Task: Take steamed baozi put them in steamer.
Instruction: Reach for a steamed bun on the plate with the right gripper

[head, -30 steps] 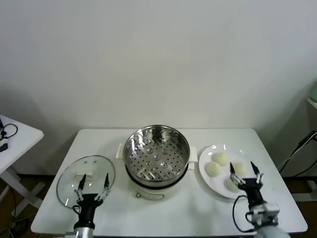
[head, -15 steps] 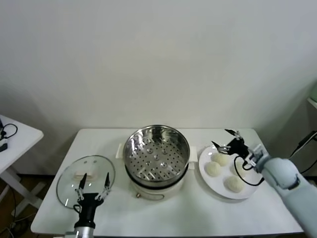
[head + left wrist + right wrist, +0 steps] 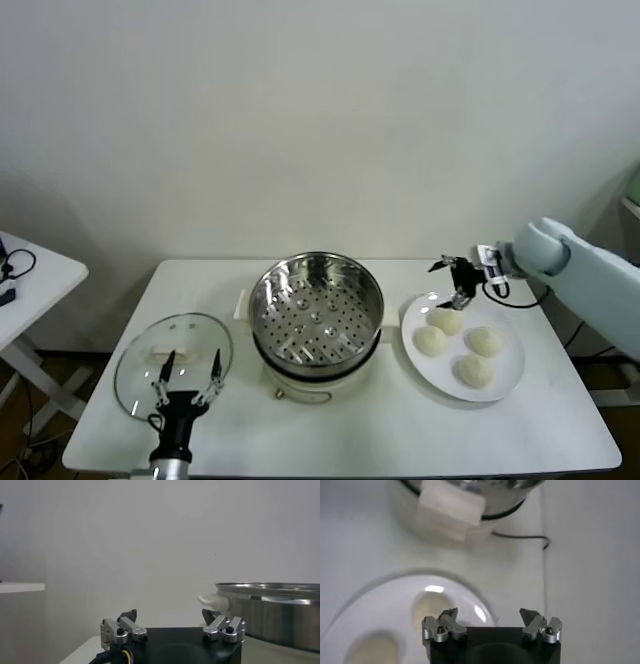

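Note:
Several cream-white steamed baozi [image 3: 446, 320] [image 3: 430, 340] [image 3: 484, 341] lie on a white plate [image 3: 505, 381] to the right of the steamer [image 3: 316, 320], a shiny steel pot with a bare perforated tray. My right gripper [image 3: 450, 281] hangs open above the plate's far rim, close to the rearmost bun and touching nothing. In the right wrist view its open gripper [image 3: 490, 617] has nothing between the fingers, with a baozi [image 3: 427, 607] on the plate [image 3: 380, 587] below and the steamer's white handle [image 3: 451, 507] beyond. My left gripper [image 3: 190, 362] waits open near the front left.
A round glass lid [image 3: 138, 372] lies flat left of the steamer, under the left gripper. The left wrist view shows its open gripper [image 3: 170, 616] and the steamer's wall [image 3: 272, 615]. A small white side table [image 3: 30, 275] stands far left. A thin cable [image 3: 520, 536] runs behind the steamer.
My right arm has left the table's front edge and swung to the far side of the plate, gripper still open. The left arm has not moved.

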Robot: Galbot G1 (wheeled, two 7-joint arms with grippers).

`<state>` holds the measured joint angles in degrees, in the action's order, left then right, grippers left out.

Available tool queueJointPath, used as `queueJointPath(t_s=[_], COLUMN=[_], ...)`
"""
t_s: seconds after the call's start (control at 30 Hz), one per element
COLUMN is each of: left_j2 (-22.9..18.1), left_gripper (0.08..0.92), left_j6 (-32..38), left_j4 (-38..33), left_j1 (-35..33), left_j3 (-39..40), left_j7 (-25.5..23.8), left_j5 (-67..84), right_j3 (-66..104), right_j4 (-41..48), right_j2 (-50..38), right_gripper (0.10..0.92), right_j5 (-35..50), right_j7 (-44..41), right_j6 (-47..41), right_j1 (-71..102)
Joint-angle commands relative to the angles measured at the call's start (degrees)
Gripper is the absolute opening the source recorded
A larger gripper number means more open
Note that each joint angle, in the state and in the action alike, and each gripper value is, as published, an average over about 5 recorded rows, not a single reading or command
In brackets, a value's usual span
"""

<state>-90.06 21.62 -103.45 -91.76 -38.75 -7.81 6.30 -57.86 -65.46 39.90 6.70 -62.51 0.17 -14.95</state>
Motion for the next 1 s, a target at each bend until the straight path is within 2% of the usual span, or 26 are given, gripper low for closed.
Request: queueJointPath(t_s=[0.03,0.4,0.87,1.0], left_j2=[0.2,1.0,1.1,1.2], left_gripper=[0.823,0.823,0.823,0.823], left_j6=[0.3,0.5,0.9,1.1], left_j4=[0.9,1.9,2.1,2.0], left_j1=[0.0,-0.1,-0.2,-0.3], left_j3=[-0.3,-1.2,-1.0,-1.1], left_j7=[-0.1,-0.2,0.0,0.1], left_j5=[0.1,0.1,0.2,0.4], right_j3=[-20.3,-6.6,0.8,2.3], right_j4=[13.3,21.1,25.6,25.7], right_j2=[7.0,11.8,15.9,16.3], right_gripper=[0.823,0.823,0.823,0.777], right_j5=[2.5,0.2,-5.8,-7.3], right_j7=[-9.3,-3.7,1.8,2.4], right_j6=[0.9,0.0,2.1,2.1], right_j1=[-11.2,4.1,9.5,10.0])
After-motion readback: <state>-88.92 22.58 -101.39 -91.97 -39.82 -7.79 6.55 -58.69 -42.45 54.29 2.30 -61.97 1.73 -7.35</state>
